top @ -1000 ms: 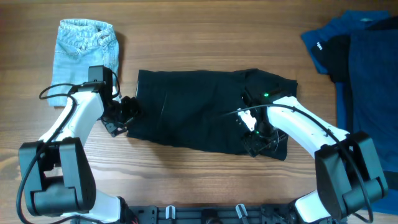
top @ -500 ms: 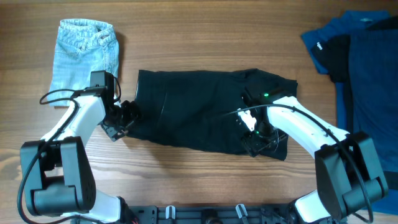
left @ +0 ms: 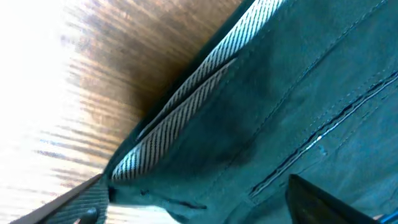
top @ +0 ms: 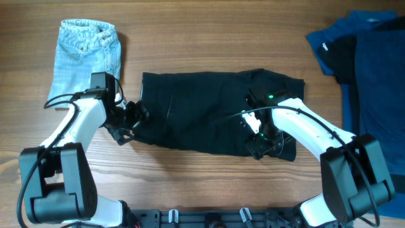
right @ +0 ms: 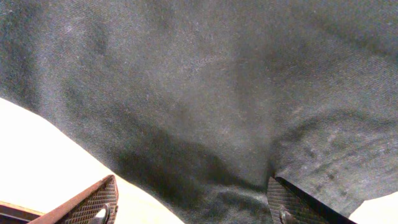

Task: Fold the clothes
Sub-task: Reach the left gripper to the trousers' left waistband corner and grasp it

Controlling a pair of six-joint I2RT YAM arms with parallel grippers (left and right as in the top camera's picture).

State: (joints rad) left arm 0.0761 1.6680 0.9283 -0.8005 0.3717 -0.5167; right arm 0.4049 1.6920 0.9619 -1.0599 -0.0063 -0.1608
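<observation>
The plain black matte shorts [top: 202, 114] are folded in half lengthwise mid-table; a dark blue garment pile [top: 373, 63] is left at the right edge; light-blue denim [top: 85, 54] seems folded at the far-left corner. The left gripper [top: 134, 120] and right gripper [top: 256, 147] are held apart at the shorts' ends.

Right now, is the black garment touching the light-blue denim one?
Apart. The overhead view shows bare table between the black garment and the denim garment.
</observation>
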